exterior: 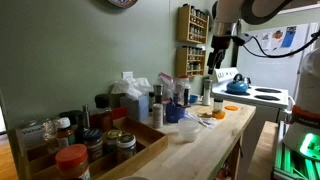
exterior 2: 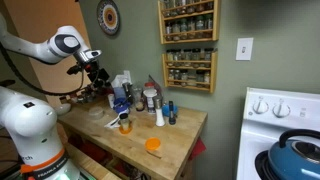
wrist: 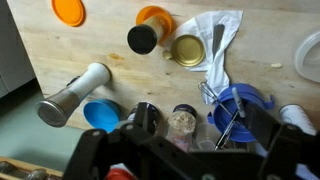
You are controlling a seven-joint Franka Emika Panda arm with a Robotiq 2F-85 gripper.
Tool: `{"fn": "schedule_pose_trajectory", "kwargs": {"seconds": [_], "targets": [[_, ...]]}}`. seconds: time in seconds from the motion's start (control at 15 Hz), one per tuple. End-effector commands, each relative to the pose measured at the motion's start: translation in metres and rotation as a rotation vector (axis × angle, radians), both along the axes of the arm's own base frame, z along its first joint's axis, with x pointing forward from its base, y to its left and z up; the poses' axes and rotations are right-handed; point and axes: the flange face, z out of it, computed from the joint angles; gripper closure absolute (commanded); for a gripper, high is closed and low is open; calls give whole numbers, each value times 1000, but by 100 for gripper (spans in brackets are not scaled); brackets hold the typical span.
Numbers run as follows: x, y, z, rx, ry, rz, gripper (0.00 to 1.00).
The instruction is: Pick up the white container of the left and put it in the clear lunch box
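The white container (wrist: 80, 90) is a pale cylinder with a dark top, standing on the wooden counter at the left of the wrist view. It also shows in an exterior view (exterior 2: 158, 114), among small bottles. My gripper (wrist: 185, 160) hangs well above the counter with its dark fingers wide apart and nothing between them. It shows in both exterior views (exterior: 220, 55) (exterior 2: 97, 74). The container is left of the fingers, apart from them. A clear tub, likely the lunch box (exterior: 187, 130), sits on the counter. A pale curved rim (wrist: 308, 55) shows at the wrist view's right edge.
Around the container stand a blue cup (wrist: 100, 115), dark-lidded spice jars (wrist: 183, 122), a blue tub with a whisk (wrist: 240, 105), a flat gold lid, an orange cup (wrist: 155, 20), an orange lid (wrist: 68, 10) and a napkin (wrist: 215, 35). A wooden crate of jars (exterior: 90, 150) and a stove (exterior: 262, 95) flank the counter.
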Motion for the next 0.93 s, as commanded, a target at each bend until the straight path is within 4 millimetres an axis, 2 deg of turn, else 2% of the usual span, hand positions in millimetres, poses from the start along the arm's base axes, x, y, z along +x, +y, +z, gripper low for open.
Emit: {"fn": "schedule_pose_trajectory", "kwargs": {"seconds": [0.0,0.27,0.4,0.6,0.73,0.87], "targets": [[0,0,0,0,1,0,0],[0,0,0,0,2,0,0],[7,25,0,34,-18,96,0],[17,93,1,107,-70,268,0],[36,127,-5,155,-61,359,0],[58,146,-8,201,-31,382,0]]}}
